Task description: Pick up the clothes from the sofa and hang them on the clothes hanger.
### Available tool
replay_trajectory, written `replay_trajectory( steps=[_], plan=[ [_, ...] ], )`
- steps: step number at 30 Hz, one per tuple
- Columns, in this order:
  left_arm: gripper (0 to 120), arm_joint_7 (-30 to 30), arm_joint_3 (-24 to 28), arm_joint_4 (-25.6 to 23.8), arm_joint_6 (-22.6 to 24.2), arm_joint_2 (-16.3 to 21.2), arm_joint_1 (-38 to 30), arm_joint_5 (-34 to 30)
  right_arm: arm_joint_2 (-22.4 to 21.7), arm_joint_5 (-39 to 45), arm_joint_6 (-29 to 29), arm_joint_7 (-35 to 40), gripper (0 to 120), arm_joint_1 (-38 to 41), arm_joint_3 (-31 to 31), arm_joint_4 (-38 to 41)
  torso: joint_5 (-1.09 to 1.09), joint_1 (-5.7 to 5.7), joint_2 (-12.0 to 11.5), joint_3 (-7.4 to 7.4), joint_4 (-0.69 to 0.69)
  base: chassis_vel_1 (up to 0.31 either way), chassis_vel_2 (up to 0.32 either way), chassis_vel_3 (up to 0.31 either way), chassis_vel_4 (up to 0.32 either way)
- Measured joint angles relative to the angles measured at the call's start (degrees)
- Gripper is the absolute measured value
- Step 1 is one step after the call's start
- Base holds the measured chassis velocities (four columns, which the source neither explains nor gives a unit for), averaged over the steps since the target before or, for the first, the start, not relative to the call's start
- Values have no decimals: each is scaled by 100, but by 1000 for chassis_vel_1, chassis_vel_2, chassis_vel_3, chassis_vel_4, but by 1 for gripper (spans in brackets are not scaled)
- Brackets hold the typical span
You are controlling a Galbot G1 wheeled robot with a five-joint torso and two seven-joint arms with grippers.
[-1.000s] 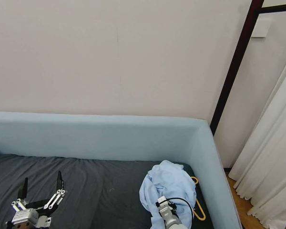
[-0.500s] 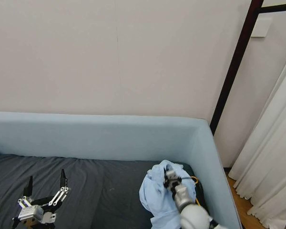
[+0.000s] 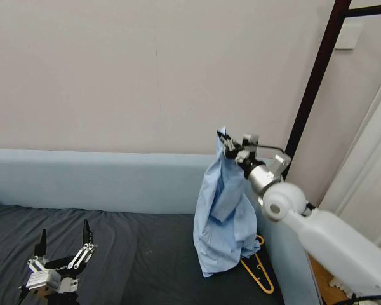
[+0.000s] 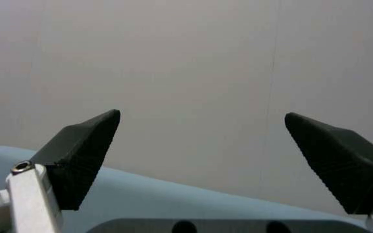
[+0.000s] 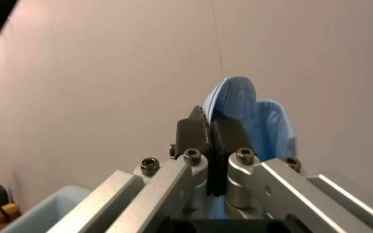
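We see a plain beige wall (image 3: 114, 76) behind. A white curtain (image 3: 374, 159) hangs far right, with a small white plate (image 3: 347, 35) up top.

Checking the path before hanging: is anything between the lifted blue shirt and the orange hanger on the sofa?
Nothing visible. The right gripper holds the shirt, hem by the hanger; the left gripper sits open far left.

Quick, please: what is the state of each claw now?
Left claw: open, empty.
Right claw: shut on the shirt, held high.
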Motion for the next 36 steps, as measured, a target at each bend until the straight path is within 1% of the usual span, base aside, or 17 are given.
replay_trajectory(
  steps=[3, 4, 7, 8, 11, 16, 19, 20, 21, 22, 23, 26, 27, 28, 30, 33, 36],
  plan=[
    [100, 0, -36, -21, 2, 40, -26, -59, 5, 408, -6, -75, 0, 742, -292, -90, 2, 0, 0, 1, -1, 0, 0, 0, 0],
    [100, 0, -36, -21, 2, 40, -26, -59, 5, 408, -6, -75, 0, 742, -292, -90, 2, 0, 0, 1, -1, 0, 0, 0, 0],
    [100, -1, -42, -24, 3, 49, -35, -97, 63, 831, -22, -184, 0, 1551, -534, -186, -1, 0, 1, 0, -1, 0, 0, 0, 0],
    [100, -1, -42, -24, 3, 49, -35, -97, 63, 831, -22, -184, 0, 1551, -534, -186, -1, 0, 1, 0, -1, 0, 0, 0, 0],
    [100, -1, -41, -34, -15, 32, -19, -103, 201, 1129, -34, -276, 0, 2185, -782, -350, -1, 0, 1, 0, -1, 0, 0, 0, 0],
    [100, -1, -59, -53, -65, 4, 0, -103, 371, 1317, -21, -476, 0, 2619, -1026, -573, -1, 0, 0, 0, 0, 0, 0, 0, 0],
    [100, -1, -81, -54, -94, -4, 20, -103, 351, 1401, -38, -643, 0, 2616, -1081, -570, -1, 0, 1, 0, 1, 0, 0, 0, 0],
    [100, -1, -100, -54, -109, -5, 28, -103, 289, 1429, -56, -850, 0, 2548, -1097, -548, -2, 0, 0, -1, 1, 0, 0, 0, 0],
    [100, 0, -127, -52, -119, -4, 37, -104, 176, 1436, -77, -1265, 0, 2423, -1135, -540, -1, 0, 0, -1, 1, 0, 0, 0, 0],
    [100, 0, -127, -52, -119, -4, 37, -104, 176, 1436, -77, -1265, 0, 2423, -1135, -540, -1, 0, 0, -1, 1, 0, 0, 0, 0],
    [100, 0, -141, -51, -123, -2, 43, -105, 79, 1431, -88, -1606, 0, 2329, -1173, -539, 1, 0, 1, 0, 0, 0, 0, 0, 0],
    [100, 2, -177, -26, -125, 2, 35, -106, -340, 1211, -194, -3066, 0, 1911, -1324, -548, 3, 0, 0, -1, -4, 0, 0, 0, 0],
    [100, 2, -177, -26, -125, 2, 35, -106, -340, 1211, -194, -3066, 0, 1911, -1324, -548, 3, 0, 0, -1, -4, 0, 0, 0, 0],
    [100, 6, -176, 6, -125, -6, 12, -104, -443, 1065, -220, -3477, 0, 1759, -1350, -560, 3, 0, 0, 0, -4, 0, 0, 0, 0],
    [100, 21, -145, 111, -121, -13, -47, -112, -527, 847, -229, -3964, 0, 1536, -1350, -563, 4, 0, 0, -1, -3, 0, 0, 0, 0],
    [100, 30, -101, 243, -78, 10, -120, -200, -546, 781, -230, -4160, 0, 1422, -1317, -528, 3, 0, 0, 0, -1, 0, 0, 0, 0],
    [100, 137, 68, 621, 71, 245, -420, -564, -536, 785, -201, -4243, 0, 1364, -1256, -322, -1, 0, 1, -1, 0, 0, 0, 0, 0]
  ],
)
